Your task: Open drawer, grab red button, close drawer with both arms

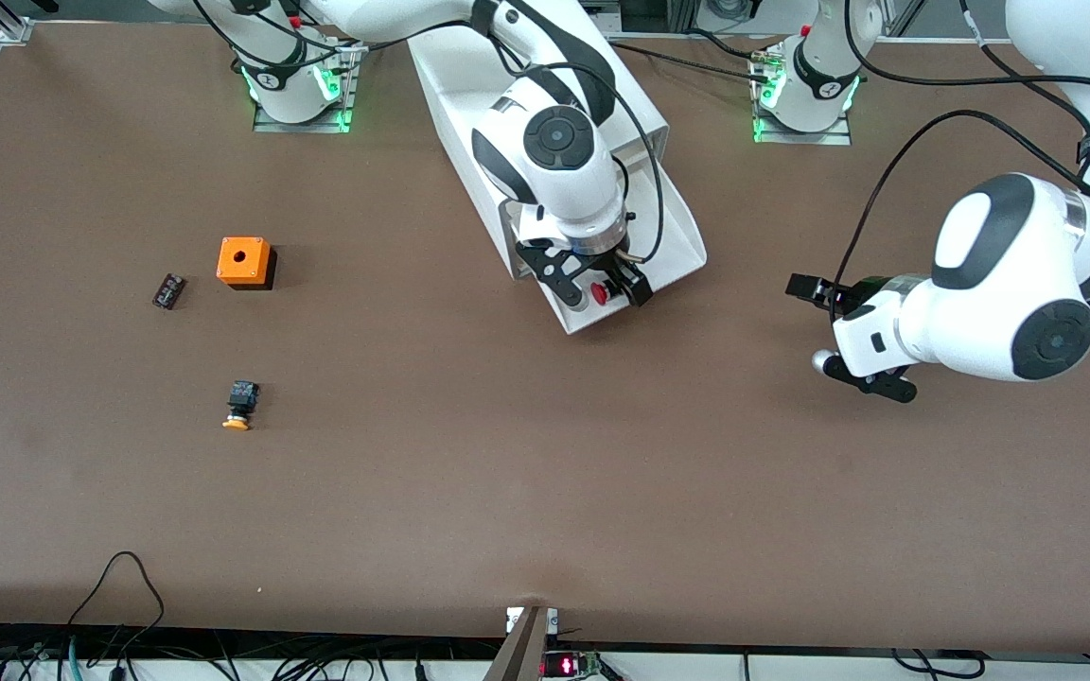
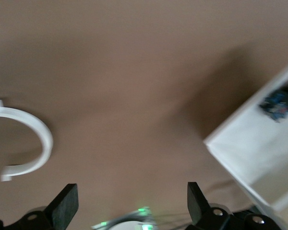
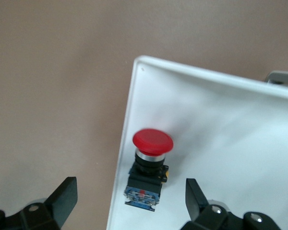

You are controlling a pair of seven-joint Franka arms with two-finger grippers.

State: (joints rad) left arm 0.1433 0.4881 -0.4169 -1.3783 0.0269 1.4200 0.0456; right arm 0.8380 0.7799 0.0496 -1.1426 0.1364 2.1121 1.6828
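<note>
Two claws show, both spread wide and grasping nothing. In the front view the right claw [image 1: 602,284] hangs over the pulled-out drawer [image 1: 673,241], its arm and wrist hiding the middle of the tray and part of the cabinet [image 1: 441,66] it slides from; the tray's rim and both side walls stay visible. The red button [image 1: 600,293] peeks out between the claw's black fingers, half covered by them. The right wrist view shows it better: the button [image 3: 151,165] lies on its side in a corner of the drawer [image 3: 221,143], close to the rim, red cap at one end, black body at the other, with the two fingertips [image 3: 62,196] standing apart on either side and not touching it. The tray runs off that view's edge.

The left claw [image 1: 843,326] is over bare brown surface [image 1: 507,492] toward the left arm's end, well apart from the drawer. Its wrist view is blurred: fingertips [image 2: 65,203] spread, a white curved piece [image 2: 33,143] I cannot identify, and a drawer corner [image 2: 249,148] cut off at the edge, with a dark smear inside too blurred to tell.

Toward the right arm's end lie an orange cube with a hole [image 1: 244,262], a small dark part [image 1: 168,290], and a yellow-orange capped button [image 1: 240,405].
</note>
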